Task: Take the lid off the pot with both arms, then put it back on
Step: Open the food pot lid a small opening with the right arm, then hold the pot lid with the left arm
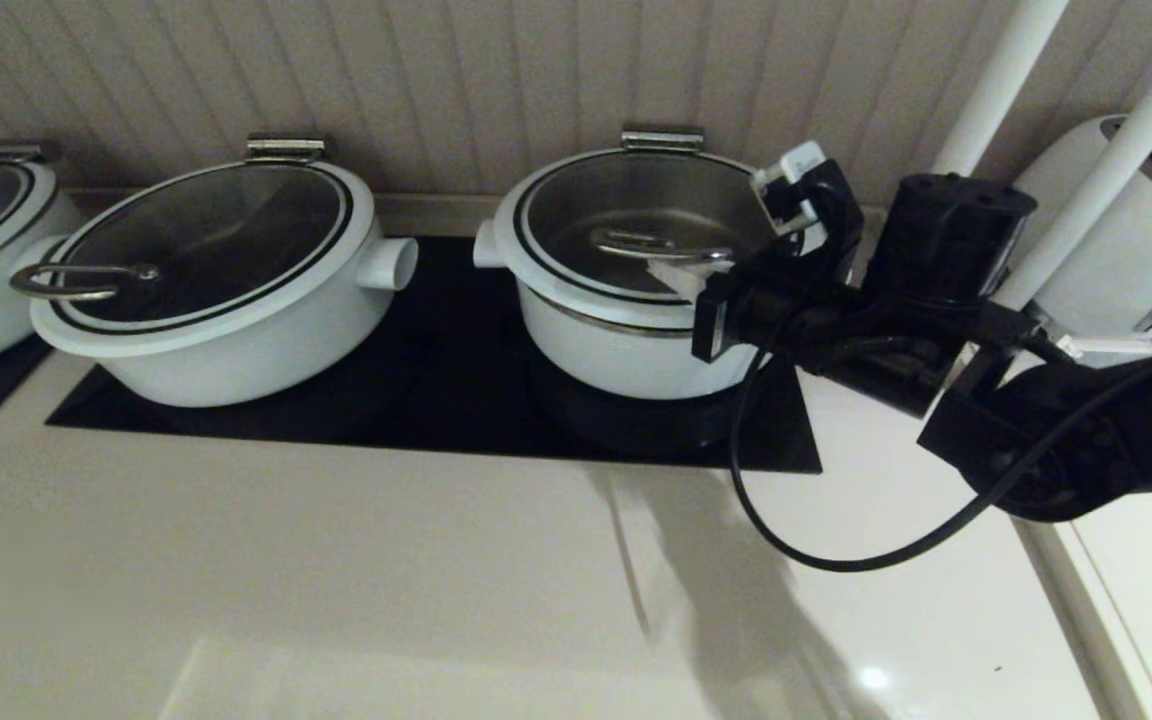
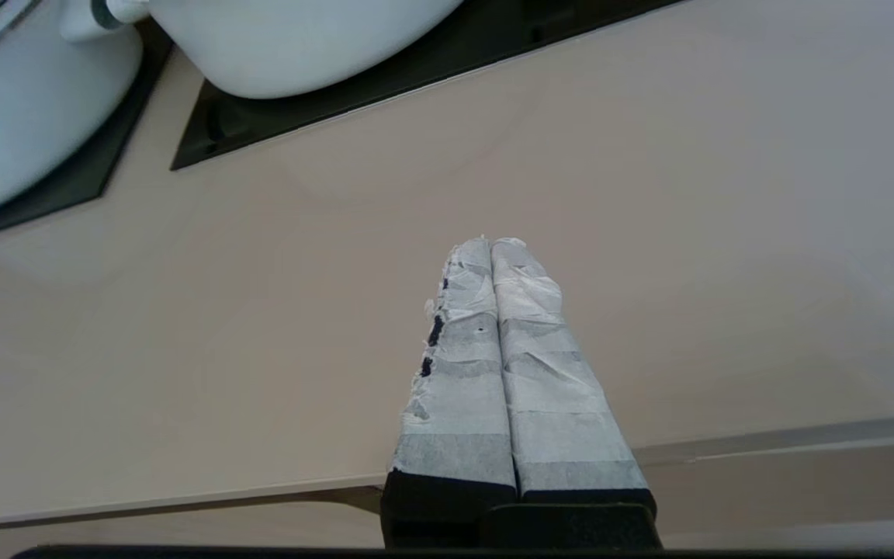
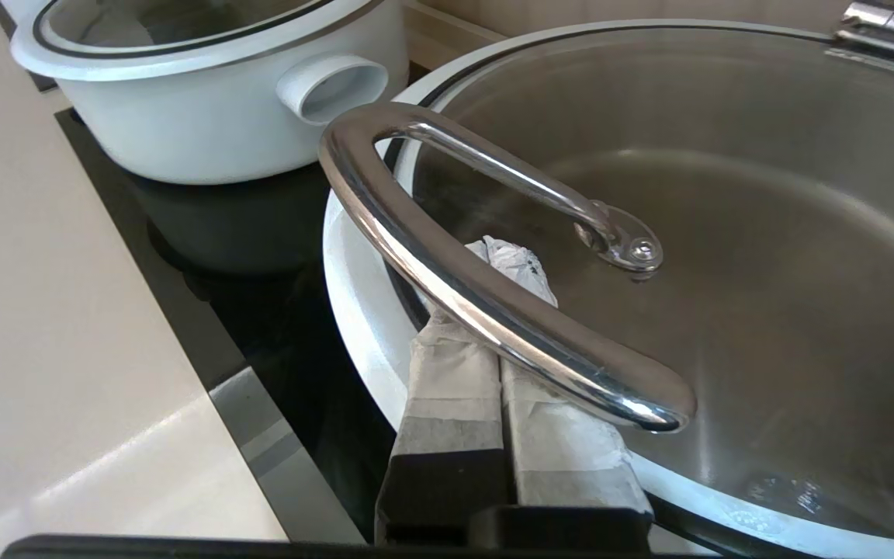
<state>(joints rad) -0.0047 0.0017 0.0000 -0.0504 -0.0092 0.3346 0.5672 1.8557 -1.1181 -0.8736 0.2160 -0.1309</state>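
Right pincer (image 3: 505, 256), pressed together, pokes under the lid's (image 1: 626, 215) shiny bar. Glass is heavy, slippery, breakable; lift by the bar. Left pincer (image 2: 490, 247), pressed together, waits above the surface (image 2: 649, 233).

Dim, warm light; a soft arm shadow falls across the counter (image 1: 436, 580), with glare on the steel handle (image 3: 493, 310).

Open counter (image 1: 336, 580) before the pot (image 1: 626, 350); wider pot (image 1: 226, 330) just beside it, toaster (image 1: 1136, 230) opposite.
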